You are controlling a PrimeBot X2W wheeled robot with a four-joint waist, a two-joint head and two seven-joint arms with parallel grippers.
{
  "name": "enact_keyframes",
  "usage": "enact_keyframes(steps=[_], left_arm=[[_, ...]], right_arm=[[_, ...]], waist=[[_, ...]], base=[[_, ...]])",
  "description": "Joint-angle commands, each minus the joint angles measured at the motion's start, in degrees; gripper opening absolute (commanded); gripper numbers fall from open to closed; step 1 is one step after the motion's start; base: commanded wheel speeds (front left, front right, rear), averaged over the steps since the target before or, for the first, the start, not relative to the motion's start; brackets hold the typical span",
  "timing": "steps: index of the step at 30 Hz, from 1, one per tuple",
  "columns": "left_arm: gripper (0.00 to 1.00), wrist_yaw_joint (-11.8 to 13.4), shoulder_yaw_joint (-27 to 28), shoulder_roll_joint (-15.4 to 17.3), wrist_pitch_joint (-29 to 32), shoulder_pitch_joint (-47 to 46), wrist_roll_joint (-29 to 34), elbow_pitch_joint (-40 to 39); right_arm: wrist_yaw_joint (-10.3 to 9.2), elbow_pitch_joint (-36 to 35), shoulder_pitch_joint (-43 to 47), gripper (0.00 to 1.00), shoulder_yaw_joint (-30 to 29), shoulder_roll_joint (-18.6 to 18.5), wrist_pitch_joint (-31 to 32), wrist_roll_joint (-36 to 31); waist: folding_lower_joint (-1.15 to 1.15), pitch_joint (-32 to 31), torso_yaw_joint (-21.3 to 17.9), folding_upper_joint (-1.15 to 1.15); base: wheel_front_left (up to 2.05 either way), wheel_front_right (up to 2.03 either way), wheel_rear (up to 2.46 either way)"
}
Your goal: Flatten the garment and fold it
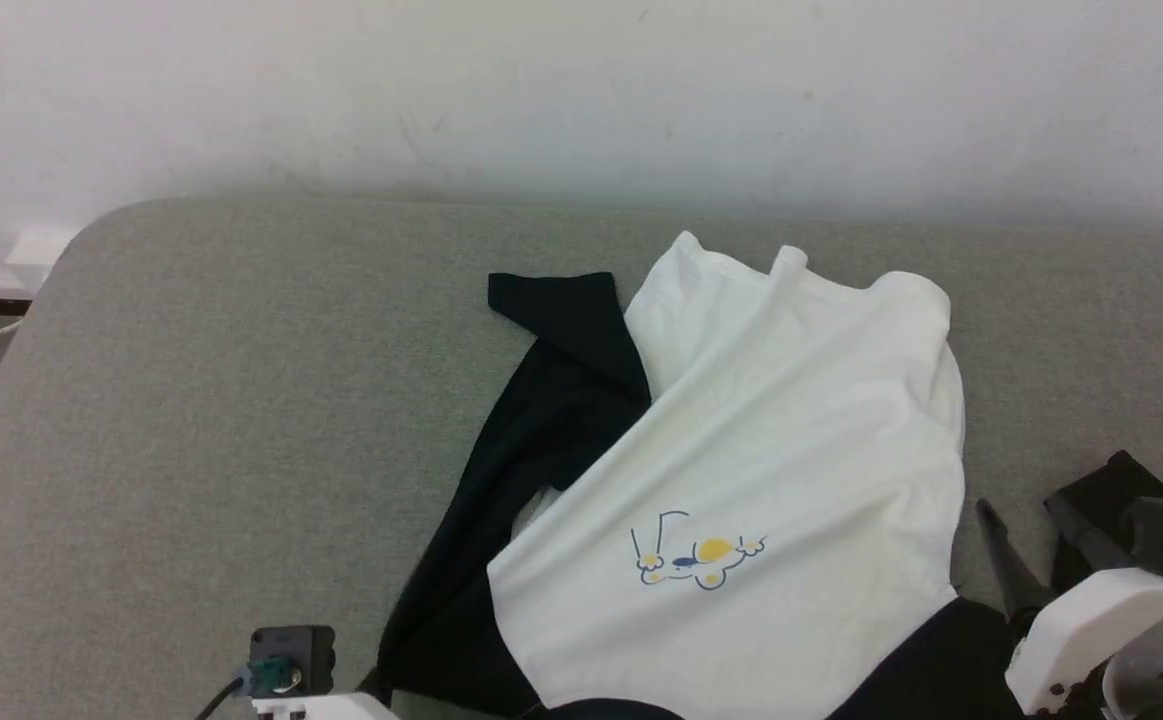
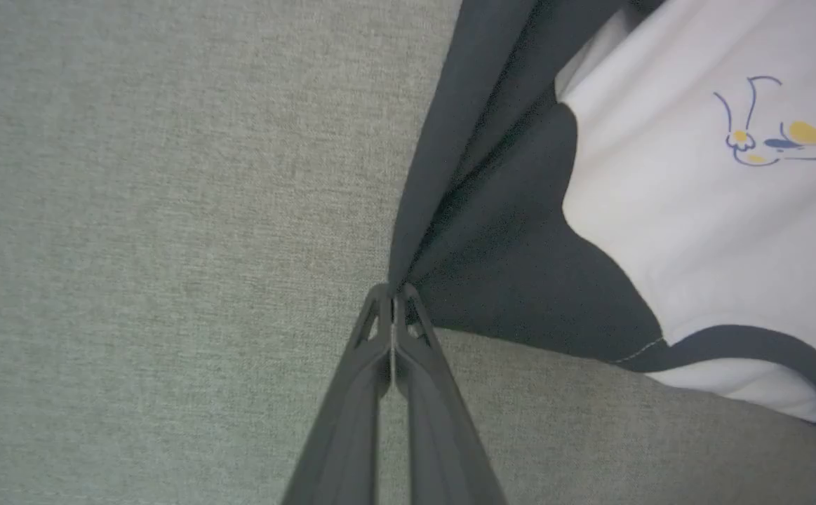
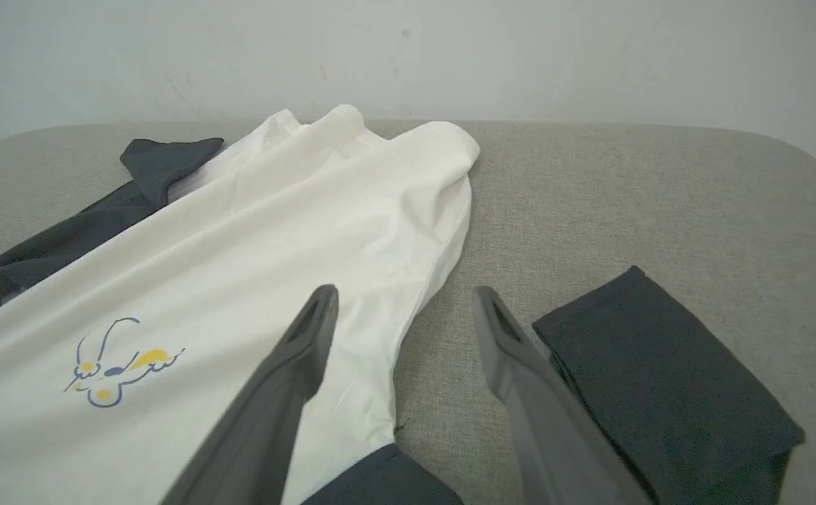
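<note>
Pinching the garment (image 2: pixel 660 210) on grey cushion (image 2: pixel 134 210), left pincer (image 2: pixel 393 291) (right pincer (image 3: pixel 404 294) agape, empty).

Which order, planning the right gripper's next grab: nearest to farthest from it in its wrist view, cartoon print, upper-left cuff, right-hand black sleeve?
1. Right-hand black sleeve, beside the right gripper.
2. Cartoon print, lower left.
3. Upper-left cuff, far back.

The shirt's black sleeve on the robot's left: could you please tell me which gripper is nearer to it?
Left. The left gripper is shut on that sleeve; the right gripper stands open across the shirt, beside the other sleeve.
</note>
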Motion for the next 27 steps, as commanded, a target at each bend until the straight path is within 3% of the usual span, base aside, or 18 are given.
enact_keyframes(steps=[1, 11, 15, 18, 19, 20, 21, 27], left_arm=[[1.0, 0.2, 0.3, -0.7, -1.7, -1.0, 0.7, 0.0], [1.0, -6.1, 0.5, -4.0, -24.7, -9.3, 5.5, 3.8], [1.0, -7.3, 0.1, -5.3, -29.1, -10.7, 5.9, 6.1], [1.0, -7.9, -0.6, -5.7, -30.5, -11.4, 6.3, 8.0], [1.0, -8.0, -0.7, -5.8, -30.8, -11.6, 6.2, 8.6], [1.0, -8.2, -0.9, -6.0, -31.0, -11.8, 6.2, 9.2], [1.0, -8.3, -1.0, -6.1, -31.2, -11.9, 6.2, 9.8], [1.0, -8.7, -1.4, -6.6, -32.2, -13.0, 6.0, 12.0]], right_arm=[[-0.05, 0.3, 0.3, 1.0, -0.2, 0.2, 1.0, -0.5], [-0.05, 3.3, -2.3, 1.0, 4.2, -4.5, 21.1, 0.9], [-0.05, 7.4, -4.6, 1.0, 4.1, -5.7, 25.2, -0.4], [-0.05, 10.3, -6.5, 1.0, 4.1, -5.7, 25.0, -0.4], [-0.05, 11.3, -7.0, 0.91, 4.4, -5.8, 24.8, -0.4], [-0.05, 12.0, -7.4, 0.33, 5.1, -6.3, 24.3, -0.4], [-0.05, 12.7, -7.9, 0.0, 5.4, -6.7, 23.4, -0.4], [-0.05, 16.0, -12.9, 0.0, 4.9, -11.3, 16.8, -2.4]], waist=[[0.0, 0.1, 0.4, 0.0], [0.0, 0.9, 2.9, 0.0], [0.0, 1.8, 4.2, 0.0], [0.0, 2.6, 5.2, 0.0], [0.0, 2.9, 5.4, 0.0], [0.0, 3.2, 5.7, 0.0], [0.0, 3.5, 5.8, 0.0], [0.0, 5.1, 6.4, 0.0]], base=[[0.0, 0.0, 0.0], [0.0, 0.0, 0.0], [0.0, 0.0, 0.0], [0.0, 0.0, 0.0], [0.0, 0.0, 0.0], [0.0, 0.0, 0.0], [0.0, 0.0, 0.0], [0.0, 0.0, 0.0]])
